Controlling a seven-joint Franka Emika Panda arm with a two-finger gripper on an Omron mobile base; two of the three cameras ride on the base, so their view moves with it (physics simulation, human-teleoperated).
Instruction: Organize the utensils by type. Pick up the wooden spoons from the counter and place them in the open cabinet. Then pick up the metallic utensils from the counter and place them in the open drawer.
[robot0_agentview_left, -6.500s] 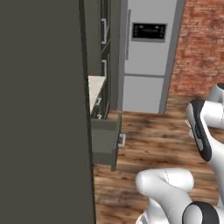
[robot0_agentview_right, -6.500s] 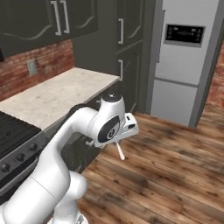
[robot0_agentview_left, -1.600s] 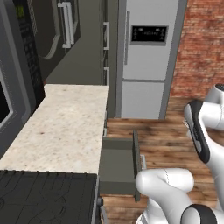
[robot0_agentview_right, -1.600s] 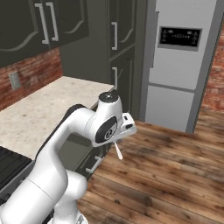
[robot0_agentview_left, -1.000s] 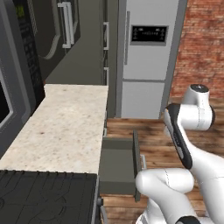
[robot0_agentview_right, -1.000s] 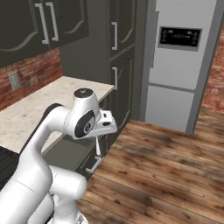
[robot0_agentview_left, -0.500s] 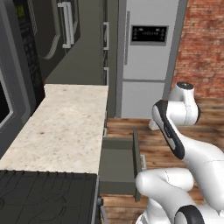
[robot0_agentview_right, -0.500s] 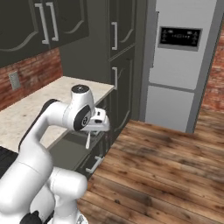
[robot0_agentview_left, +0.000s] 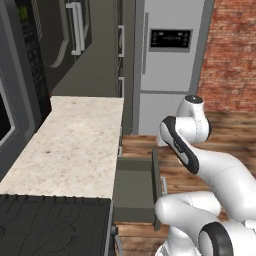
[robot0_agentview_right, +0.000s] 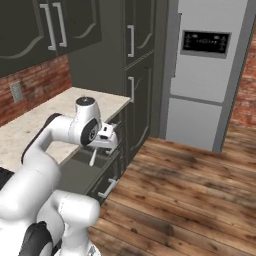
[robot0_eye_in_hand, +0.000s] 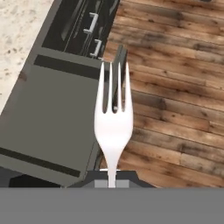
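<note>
A white fork (robot0_eye_in_hand: 113, 127) is held tight in the closed claw (robot0_eye_in_hand: 112, 180), above the front edge of the open drawer (robot0_eye_in_hand: 48, 118). The counter (robot0_agentview_left: 75, 145) looks bare. The fork is not yet dropped in; that seems to be what is left.

The left base view looks forward and down from behind the arm's left side, along the table (robot0_agentview_left: 75, 150) toward the fridge (robot0_agentview_left: 170, 65), with the open drawer (robot0_agentview_left: 134, 187) near its middle. The right base view faces the same way from the arm's right side, taking in the table (robot0_agentview_right: 35, 125), the drawer (robot0_agentview_right: 82, 175), the fridge (robot0_agentview_right: 205, 75) and a wide stretch of wooden floor (robot0_agentview_right: 190, 190). The hand view sits close above the drawer (robot0_eye_in_hand: 48, 118), looking steeply down along the pincer (robot0_eye_in_hand: 112, 177), floor (robot0_eye_in_hand: 175, 87) on its right.
</note>
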